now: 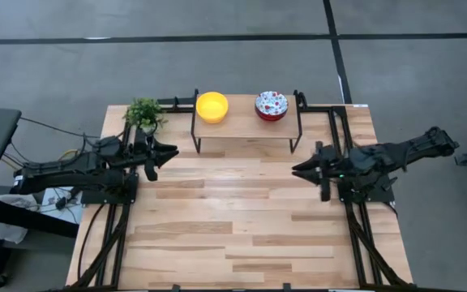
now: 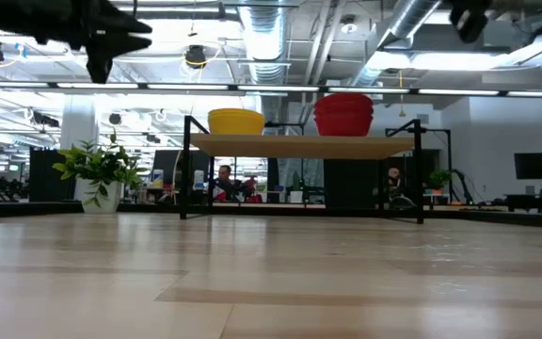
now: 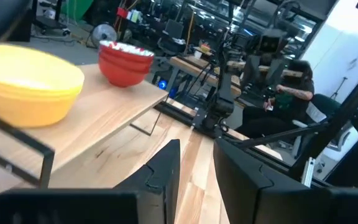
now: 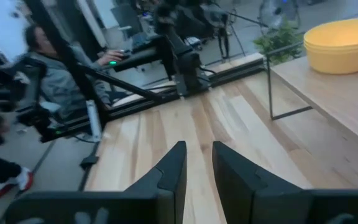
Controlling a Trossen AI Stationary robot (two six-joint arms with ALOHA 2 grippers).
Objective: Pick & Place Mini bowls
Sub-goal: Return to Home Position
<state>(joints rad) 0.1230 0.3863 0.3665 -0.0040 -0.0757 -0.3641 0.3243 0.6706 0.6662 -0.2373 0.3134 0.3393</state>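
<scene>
A plain bright yellow is shown by one stack of mini bowls [image 1: 212,106]. The other stack of bowls [image 1: 271,105] is seen red outside, white inside with a red-and-dark floral pattern. The table [image 1: 233,227] is made of pale wood planks. The potted plant [image 1: 144,113] is green in a white pot.

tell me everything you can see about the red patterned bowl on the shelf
The small round bowl with a plain red outside and a white inside dotted with a red-and-dark floral pattern sits upright on the right part of the raised light wooden shelf with a thin black metal frame. From table height it looks like three stacked bowls. A plain yellow bowl stack stands apart to its left. Neither arm touches it.
</scene>
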